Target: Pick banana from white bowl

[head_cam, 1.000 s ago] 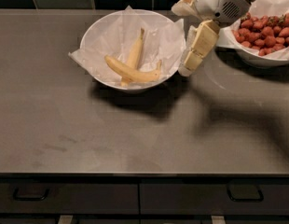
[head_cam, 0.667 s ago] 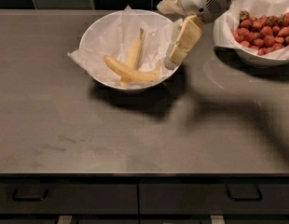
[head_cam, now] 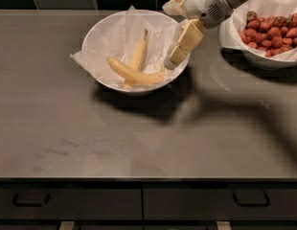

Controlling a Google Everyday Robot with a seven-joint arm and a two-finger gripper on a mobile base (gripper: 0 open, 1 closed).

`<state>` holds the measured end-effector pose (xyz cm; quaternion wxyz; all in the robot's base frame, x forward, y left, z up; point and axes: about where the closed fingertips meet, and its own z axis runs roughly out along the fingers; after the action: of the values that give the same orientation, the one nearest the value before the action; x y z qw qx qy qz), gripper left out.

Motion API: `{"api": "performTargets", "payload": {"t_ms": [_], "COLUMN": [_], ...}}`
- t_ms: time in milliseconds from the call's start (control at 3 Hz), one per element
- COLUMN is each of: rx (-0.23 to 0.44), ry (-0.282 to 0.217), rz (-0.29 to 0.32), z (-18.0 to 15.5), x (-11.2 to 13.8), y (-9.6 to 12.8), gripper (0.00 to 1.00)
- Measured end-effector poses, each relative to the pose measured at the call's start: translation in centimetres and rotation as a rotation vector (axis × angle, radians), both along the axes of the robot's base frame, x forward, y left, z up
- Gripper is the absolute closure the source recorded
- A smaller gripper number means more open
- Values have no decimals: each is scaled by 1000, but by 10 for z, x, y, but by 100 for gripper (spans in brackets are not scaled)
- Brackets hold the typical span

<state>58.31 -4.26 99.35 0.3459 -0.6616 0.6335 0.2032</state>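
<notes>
Pincer at white bowl rim; 2nd banana crossing banana.

Tool hangs over the right rim of the white bowl, upper middle of the frame, and blocks the banana's right tip. The arm runs off the top edge, and the strawberry bowl gets chopped at the right edge.

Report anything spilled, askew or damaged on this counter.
Nothing spilled or damaged. The only untidy bit is the crinkled paper poking over the left rim of the white bowl. The banana lies across a slimmer banana inside. The claw hangs at the bowl's right rim, near the banana's end.
</notes>
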Motion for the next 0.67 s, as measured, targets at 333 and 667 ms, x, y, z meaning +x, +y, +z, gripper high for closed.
{"api": "performTargets", "payload": {"t_ms": [333,667], "rx": [82,132], "ry": [-5,2], "rz": [-45,-61], "z": [-7,-12], "x": [34,59], "y": [9,24], "gripper": [0,0]}}
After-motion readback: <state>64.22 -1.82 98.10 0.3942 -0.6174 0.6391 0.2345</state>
